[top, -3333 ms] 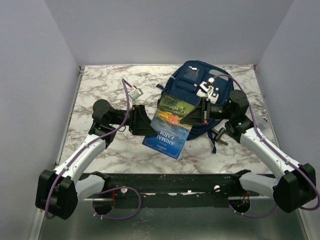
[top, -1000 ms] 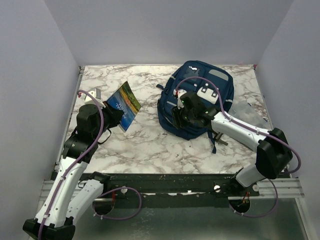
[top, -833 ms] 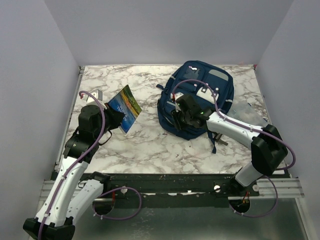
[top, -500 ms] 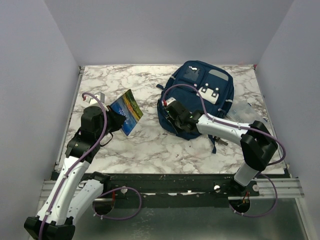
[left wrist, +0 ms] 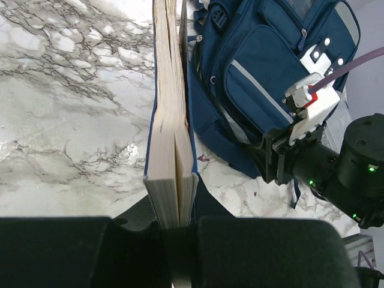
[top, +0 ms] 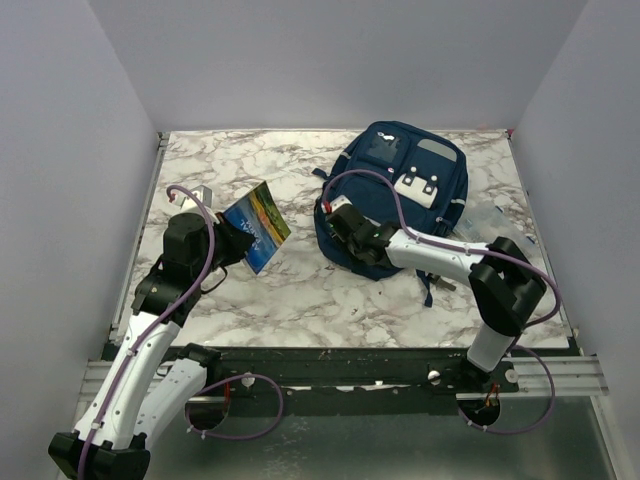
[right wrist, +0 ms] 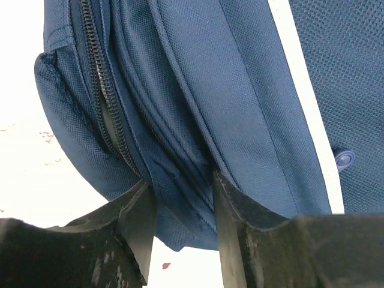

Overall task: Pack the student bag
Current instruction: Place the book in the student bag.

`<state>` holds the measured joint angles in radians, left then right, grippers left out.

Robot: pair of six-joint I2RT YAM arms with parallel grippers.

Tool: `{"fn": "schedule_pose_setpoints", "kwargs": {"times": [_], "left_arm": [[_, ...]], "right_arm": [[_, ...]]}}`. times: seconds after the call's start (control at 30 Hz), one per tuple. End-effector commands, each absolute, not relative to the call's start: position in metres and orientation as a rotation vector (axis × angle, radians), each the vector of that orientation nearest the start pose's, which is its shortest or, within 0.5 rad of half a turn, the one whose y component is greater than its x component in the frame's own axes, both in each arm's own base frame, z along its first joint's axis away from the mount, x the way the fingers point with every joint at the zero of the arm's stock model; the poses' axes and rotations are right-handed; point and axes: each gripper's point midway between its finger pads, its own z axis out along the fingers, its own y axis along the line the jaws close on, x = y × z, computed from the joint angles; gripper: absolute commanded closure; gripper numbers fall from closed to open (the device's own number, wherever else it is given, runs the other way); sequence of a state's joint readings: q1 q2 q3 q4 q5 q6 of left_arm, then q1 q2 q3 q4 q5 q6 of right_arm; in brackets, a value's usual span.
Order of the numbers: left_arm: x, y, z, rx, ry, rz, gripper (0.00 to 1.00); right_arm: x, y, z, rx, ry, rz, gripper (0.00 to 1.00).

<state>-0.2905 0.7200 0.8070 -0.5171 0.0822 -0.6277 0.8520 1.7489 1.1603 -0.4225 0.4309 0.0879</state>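
Observation:
The student bag [top: 400,175], navy with grey stripes and white buckle clips [top: 418,188], lies flat at the back right of the marble table [top: 300,290]. My right gripper [top: 335,222] is at its near left edge. In the right wrist view the jaws [right wrist: 183,198] are closing on a fold of bag fabric [right wrist: 228,90] beside a partly open zipper [right wrist: 102,102]. My left gripper [top: 228,243] is shut on the lower edge of a blue paperback book [top: 258,225], held upright off the table left of the bag. The left wrist view shows the book [left wrist: 171,132] edge-on, pointing toward the bag [left wrist: 252,78].
A crumpled clear plastic sleeve [top: 497,225] lies right of the bag. A small dark metal item [top: 440,282] rests by a dangling strap at the bag's near edge. Grey walls close in the table on three sides.
The book has left my right gripper and is now held upright on the left. My right gripper came down to the bag's near left edge and is closing on the fabric.

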Motion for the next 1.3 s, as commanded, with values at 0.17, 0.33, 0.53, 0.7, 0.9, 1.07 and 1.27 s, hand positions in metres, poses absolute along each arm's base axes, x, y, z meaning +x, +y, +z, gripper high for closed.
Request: {"fn": "schedule_pose_setpoints", "kwargs": {"times": [0.17,0.33,0.53,0.7,0.9,1.07,1.27], "left_arm": [[0.249,-0.126,0.249,-0.273,1.989,-0.749,1.00],[0.246,-0.132,0.250,-0.299,2.000,-0.804,1.00],[0.239,-0.157,0.260,-0.322,2.010,-1.012,1.00],[0.235,-0.186,0.268,-0.350,2.011,-1.285,1.00],[0.238,-0.214,0.258,-0.449,2.069,-1.572,1.00],[0.245,-0.229,0.255,-0.494,2.069,-1.708,1.00],[0.255,-0.251,0.260,-0.477,2.033,-1.796,1.00]], "right_arm": [[0.342,0.243,0.106,-0.561,2.219,-0.373,0.99],[0.351,0.254,0.174,-0.412,2.129,-0.233,0.99],[0.360,0.272,0.225,-0.285,2.056,0.000,0.99],[0.366,0.277,0.259,-0.145,2.008,0.223,0.99],[0.376,0.275,0.301,-0.039,1.932,0.398,1.00],[0.383,0.277,0.316,-0.015,1.908,0.440,0.99],[0.386,0.284,0.329,-0.006,1.888,0.503,0.99]]}}
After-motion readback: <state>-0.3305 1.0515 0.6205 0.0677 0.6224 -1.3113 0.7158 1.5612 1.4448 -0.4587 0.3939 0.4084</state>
